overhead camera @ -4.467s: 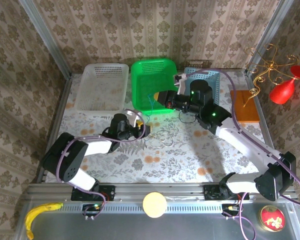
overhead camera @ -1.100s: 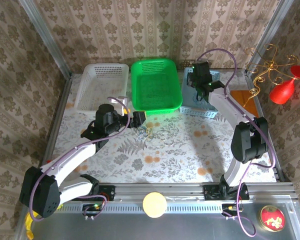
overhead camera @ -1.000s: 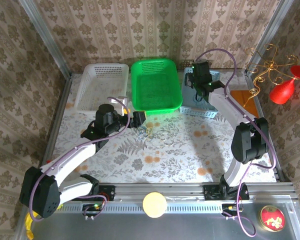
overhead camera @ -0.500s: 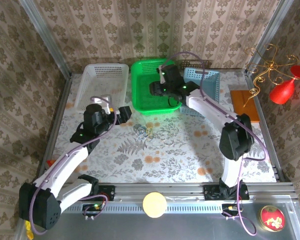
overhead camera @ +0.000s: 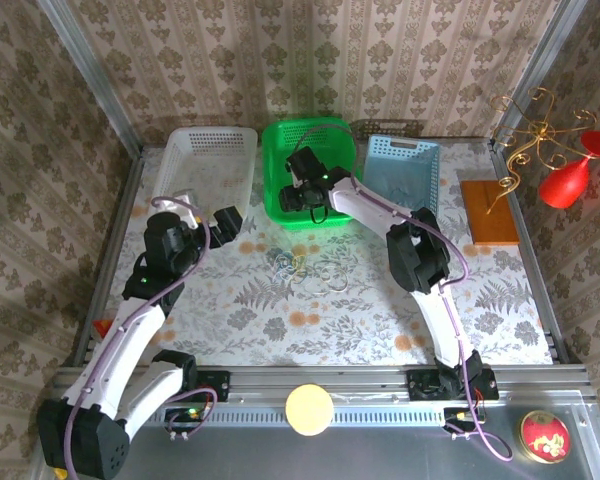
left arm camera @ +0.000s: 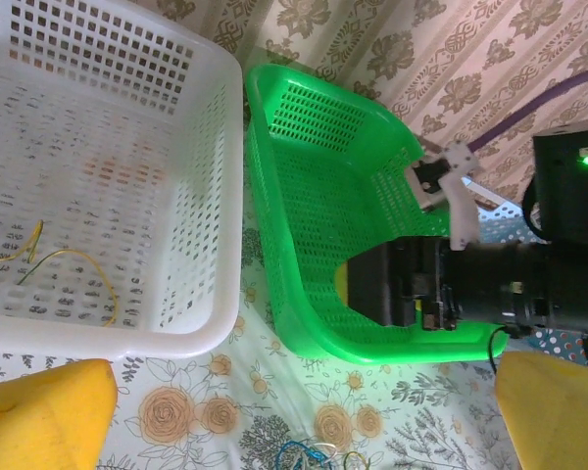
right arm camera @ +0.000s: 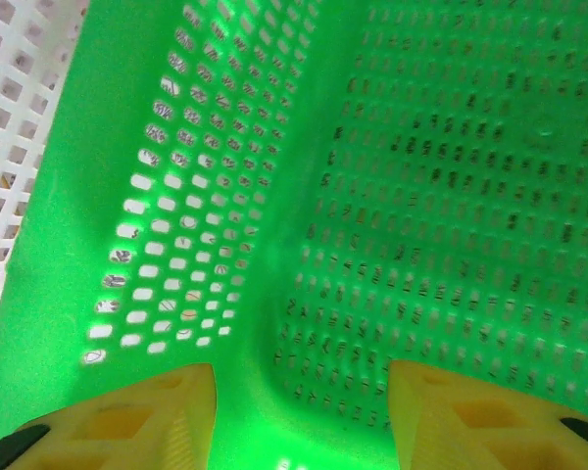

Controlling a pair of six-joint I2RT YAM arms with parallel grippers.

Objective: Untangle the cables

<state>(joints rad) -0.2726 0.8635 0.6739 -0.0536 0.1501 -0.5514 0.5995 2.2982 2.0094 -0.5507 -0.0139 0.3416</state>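
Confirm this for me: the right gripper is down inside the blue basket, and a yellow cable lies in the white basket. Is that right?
Not quite. The right gripper is down inside the green basket, not the blue one. The right wrist view shows a green mesh wall and the basket's floor. The rest holds: a yellow cable lies in the white basket, as the left wrist view shows.

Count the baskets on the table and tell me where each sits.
3. The white basket sits leftmost, the green basket in the middle, the blue basket to its right, all by the far wall.
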